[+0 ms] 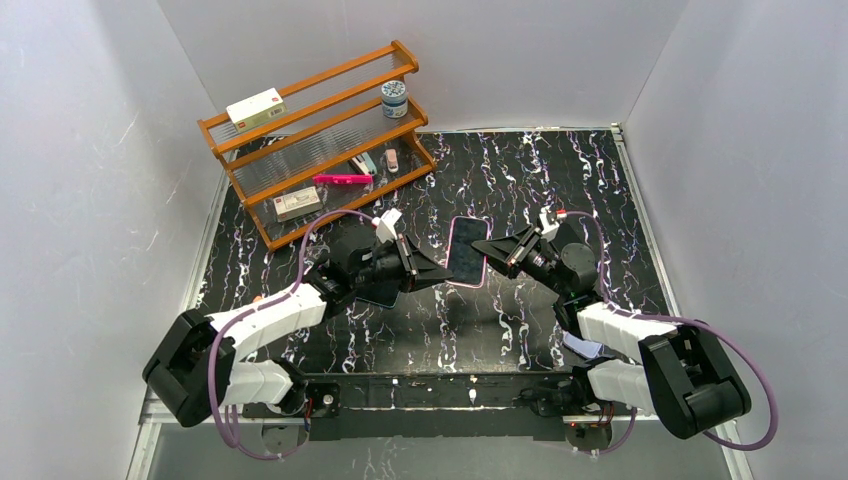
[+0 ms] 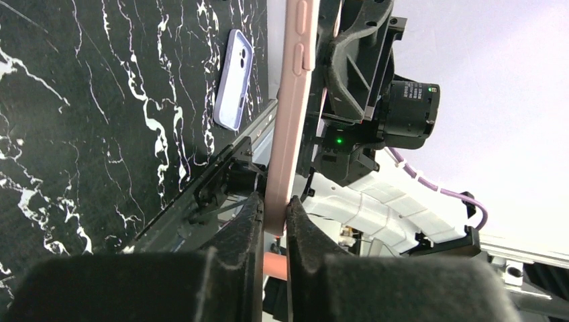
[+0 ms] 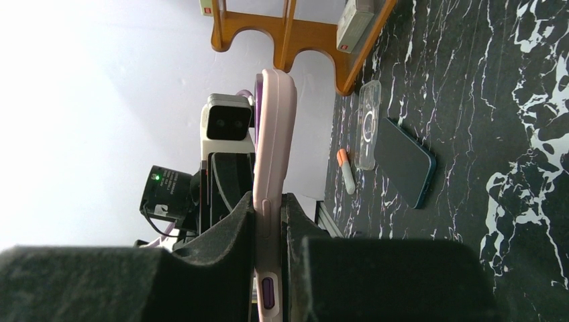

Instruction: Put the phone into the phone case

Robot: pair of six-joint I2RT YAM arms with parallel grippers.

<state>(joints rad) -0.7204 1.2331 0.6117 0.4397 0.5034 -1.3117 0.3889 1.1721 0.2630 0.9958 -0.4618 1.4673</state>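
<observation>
You have the slim pink-rimmed, dark-screened phone [image 1: 467,250] lifted above the black marbled table [image 1: 480,325]. Your left gripper [image 2: 274,209] is clenched on one long edge and your right gripper [image 3: 268,201] is clamped on the opposite edge.

Top view: bright, even, diffuse light, soft shadows under the arms [image 1: 270,320]; black bench [image 1: 520,310] sharp, marbling crisp. Wrist views: white walls [image 3: 100,80] blown out. Left end effector [image 2: 275,211] and right end effector [image 3: 268,199] close up, dark, soft-focus.
</observation>
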